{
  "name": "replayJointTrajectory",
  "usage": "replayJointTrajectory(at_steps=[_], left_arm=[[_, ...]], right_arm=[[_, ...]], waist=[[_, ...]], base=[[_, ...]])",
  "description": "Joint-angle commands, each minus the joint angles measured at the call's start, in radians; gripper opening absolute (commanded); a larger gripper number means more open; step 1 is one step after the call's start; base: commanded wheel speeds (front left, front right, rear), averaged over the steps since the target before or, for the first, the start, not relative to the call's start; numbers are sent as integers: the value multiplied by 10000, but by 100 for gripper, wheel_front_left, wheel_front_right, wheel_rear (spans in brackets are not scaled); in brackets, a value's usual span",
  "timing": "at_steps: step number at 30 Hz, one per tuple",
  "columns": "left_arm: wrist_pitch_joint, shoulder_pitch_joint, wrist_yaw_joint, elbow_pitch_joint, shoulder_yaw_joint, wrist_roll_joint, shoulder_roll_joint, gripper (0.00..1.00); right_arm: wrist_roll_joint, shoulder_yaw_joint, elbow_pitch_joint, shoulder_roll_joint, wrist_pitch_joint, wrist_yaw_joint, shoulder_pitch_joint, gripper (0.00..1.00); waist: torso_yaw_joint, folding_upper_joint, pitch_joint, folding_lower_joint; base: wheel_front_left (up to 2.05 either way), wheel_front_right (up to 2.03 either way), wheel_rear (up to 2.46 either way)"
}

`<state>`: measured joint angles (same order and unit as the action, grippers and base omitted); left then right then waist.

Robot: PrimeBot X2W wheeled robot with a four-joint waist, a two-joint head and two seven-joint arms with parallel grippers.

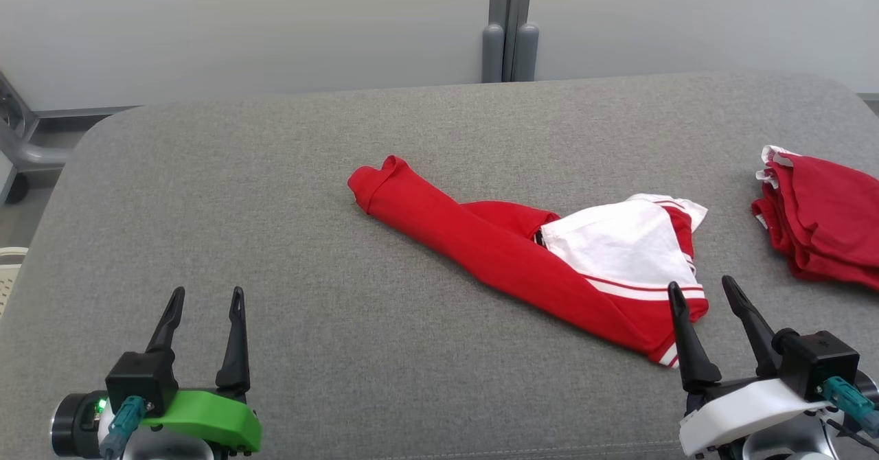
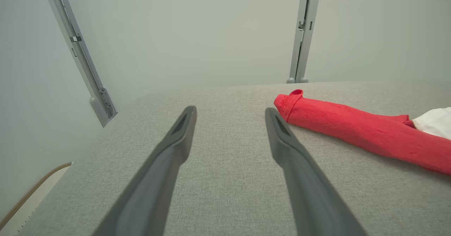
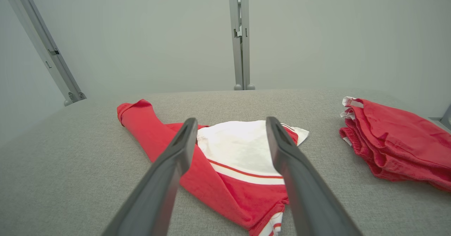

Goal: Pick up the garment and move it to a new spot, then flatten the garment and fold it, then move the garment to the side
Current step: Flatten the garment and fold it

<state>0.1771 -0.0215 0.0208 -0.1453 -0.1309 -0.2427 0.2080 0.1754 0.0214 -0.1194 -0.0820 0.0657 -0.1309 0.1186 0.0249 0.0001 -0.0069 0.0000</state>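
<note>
Red-and-white garment [image 1: 508,254] lay crumpled near the middle of the grey fabric counter [image 1: 275,192], its striped near end just below the fingertips of the right hand [image 1: 701,283], which stood wide and empty. The left hand [image 1: 209,290], equally wide and empty, hung well apart from it. A folded red pile [image 1: 824,220] sat at the counter's right edge.

Garment [image 2: 352,130] cut off by left wrist view's right edge
</note>
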Motion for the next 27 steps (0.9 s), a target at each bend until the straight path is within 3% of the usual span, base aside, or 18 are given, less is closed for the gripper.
replayJointTrajectory(at_steps=[1, 13, 21, 27], left_arm=[[-31, 77, 59, 3, -26, -39, 82, 100], [-41, -176, 60, 18, -196, -84, 74, 100], [-1424, -1795, -764, -588, -1324, -55, -294, 100], [-2727, -4142, -1306, -2321, -2232, -243, -673, 100]], right_arm=[[6, -15, -76, 12, -18, 4, 105, 100], [-21, -44, -118, 40, -12, 4, 62, 100], [-28, 122, -191, 22, -74, 4, -255, 100], [21, 466, -100, 26, 56, 4, -732, 100]], waist=[[-1, -1, 5, 0], [107, -1, 83, 0], [-11, -1, 611, 0], [-846, -1, 1433, 0]], base=[[0, 0, 0], [0, 0, 0], [0, 0, 0], [0, 0, 0]])
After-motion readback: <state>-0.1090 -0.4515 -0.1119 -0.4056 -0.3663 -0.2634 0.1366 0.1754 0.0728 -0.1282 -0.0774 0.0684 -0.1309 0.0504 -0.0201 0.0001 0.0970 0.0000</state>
